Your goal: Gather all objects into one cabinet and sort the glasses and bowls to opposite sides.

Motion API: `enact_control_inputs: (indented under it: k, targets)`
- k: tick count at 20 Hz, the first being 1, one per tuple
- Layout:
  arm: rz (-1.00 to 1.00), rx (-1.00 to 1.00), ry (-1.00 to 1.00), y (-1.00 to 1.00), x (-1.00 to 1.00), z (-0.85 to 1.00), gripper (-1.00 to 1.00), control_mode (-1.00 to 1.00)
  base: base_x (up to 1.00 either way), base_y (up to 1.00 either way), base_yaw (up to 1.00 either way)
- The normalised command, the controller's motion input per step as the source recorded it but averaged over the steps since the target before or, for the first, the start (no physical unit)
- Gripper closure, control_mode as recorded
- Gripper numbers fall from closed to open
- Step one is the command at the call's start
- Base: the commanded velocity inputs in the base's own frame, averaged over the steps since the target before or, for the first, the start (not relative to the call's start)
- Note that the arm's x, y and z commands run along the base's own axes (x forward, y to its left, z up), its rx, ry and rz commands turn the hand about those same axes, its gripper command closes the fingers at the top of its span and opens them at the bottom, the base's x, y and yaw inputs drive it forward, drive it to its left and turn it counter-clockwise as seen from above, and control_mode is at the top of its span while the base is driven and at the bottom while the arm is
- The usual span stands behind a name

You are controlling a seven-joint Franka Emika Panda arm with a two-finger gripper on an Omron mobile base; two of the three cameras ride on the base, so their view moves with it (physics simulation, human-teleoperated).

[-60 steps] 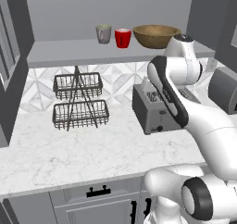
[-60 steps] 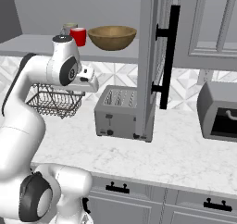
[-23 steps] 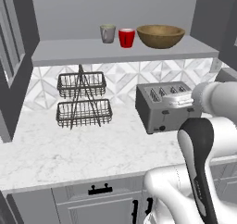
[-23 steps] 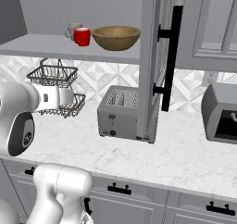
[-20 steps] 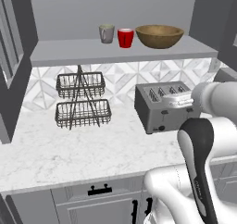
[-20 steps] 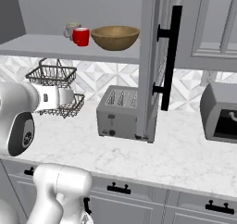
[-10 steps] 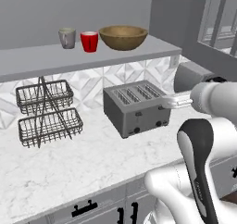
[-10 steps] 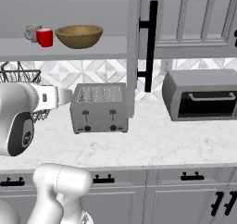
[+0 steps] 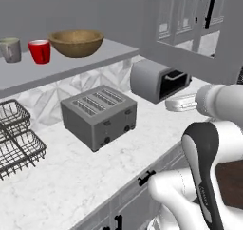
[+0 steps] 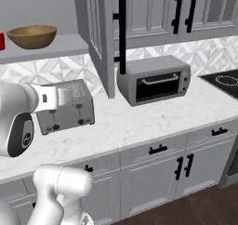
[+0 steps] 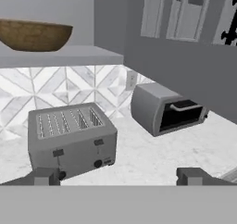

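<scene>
Cropping hides a good deal: the grey mug (image 9: 10, 50) is cut by the left edge of the left base view, the red cup (image 10: 1, 41) shows as a mere sliver at the left edge of the right base view, and the wire basket (image 9: 16, 141) runs off the lower left of the left base view. The bowl (image 11: 34, 34) is clipped at the upper left of the hand view.

On the shelf (image 9: 71, 65), in the upper left of the left base view, the grey mug, red cup (image 9: 40, 51) and bowl (image 9: 77, 43) stand in a row from left to right, the cup just beside the bowl. All three stand upright, mouths up; the bowl's wide axis lies level along the shelf. Which way the mug's handle turns is hard to make out.

The jaws (image 11: 118, 177) stand released, holding nothing, their two tips well apart at the bottom of the hand view. The bowl lies well above and to the left of them in that view; the toaster (image 11: 70, 138) sits just above the left tip, and the toaster oven (image 11: 165, 108) lies upper right, both on the tabletop (image 11: 152, 160).

The cabinet door (image 10: 101, 33) with its black bar handle (image 10: 122, 33) stands open, edge-on in the upper middle of the right base view, right of the bowl (image 10: 31, 36).
</scene>
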Motion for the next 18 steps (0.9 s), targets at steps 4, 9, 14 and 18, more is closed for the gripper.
enact_control_inputs:
  k: [4,9,14,18]
  targets:
    - [0.00,0.00,0.00,0.00,0.00,0.00,-1.00,1.00,-0.08,0.00,-0.57]
    - [0.00,0.00,0.00,0.00,0.00,0.00,-1.00,1.00,-0.14,0.00,-0.62]
    - [0.00,0.00,0.00,0.00,0.00,0.00,-1.00,1.00,-0.19,-0.04,-0.62]
    - [0.00,0.00,0.00,0.00,0.00,0.00,-1.00,1.00,-0.27,-0.20,-0.60]
